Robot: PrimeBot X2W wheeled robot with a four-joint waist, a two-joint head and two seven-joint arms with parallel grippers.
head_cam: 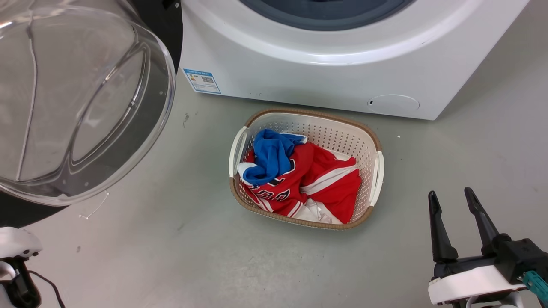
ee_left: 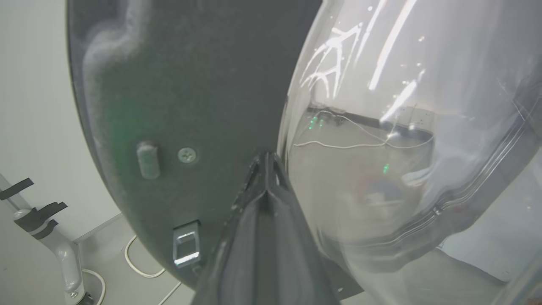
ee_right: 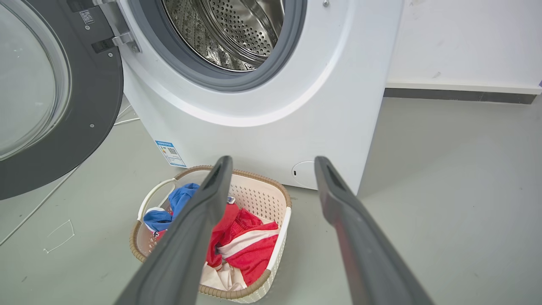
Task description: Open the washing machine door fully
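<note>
The washing machine door (head_cam: pixel 77 98) stands swung out to the left of the white washer (head_cam: pixel 308 72), its clear glass bowl bulging toward me. In the right wrist view the door (ee_right: pixel 63 127) hangs on its hinge beside the bare steel drum (ee_right: pixel 237 29). My left gripper (ee_left: pixel 266 163) is shut, its tip against the door's dark inner face (ee_left: pixel 190 84) where the face meets the glass bowl. My right gripper (head_cam: pixel 450 193) is open and holds nothing, low at the right, well away from the door; its fingers (ee_right: pixel 199 228) point toward the washer's front.
On the floor just before the washer sits a white basket (head_cam: pixel 368 141) with red and blue clothes (head_cam: pixel 325 179). A white cable (ee_left: pixel 139 267) and a white stand (ee_left: pixel 63 254) lie behind the door. Open grey floor spreads to the right of the basket.
</note>
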